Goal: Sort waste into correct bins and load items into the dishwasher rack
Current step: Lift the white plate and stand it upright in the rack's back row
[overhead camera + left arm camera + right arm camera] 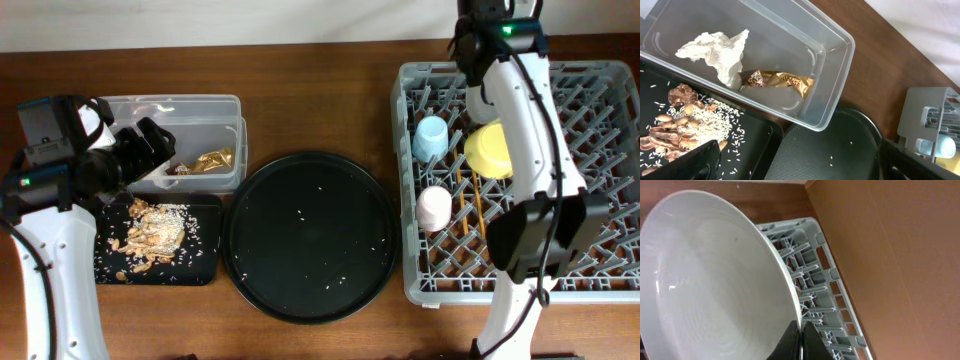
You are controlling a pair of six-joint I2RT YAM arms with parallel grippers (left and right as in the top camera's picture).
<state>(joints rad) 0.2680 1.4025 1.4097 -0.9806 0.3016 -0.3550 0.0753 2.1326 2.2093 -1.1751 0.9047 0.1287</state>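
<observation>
Over the dishwasher rack (812, 282), your right pincer (800, 342) is clamped on the plate (715, 280) rim; your left pincer (150, 148) stands apart above the clear tub (205, 108).

A brown wooden table (300, 90) carries four containers, spread from end to end.
At the left a clear tub (170, 99) sits behind a shallow black tray (205, 265), the two edge to edge. A large round black tray (310, 235) lies in the middle, just beside both. The big grey rack (620, 130) fills the right end.
</observation>
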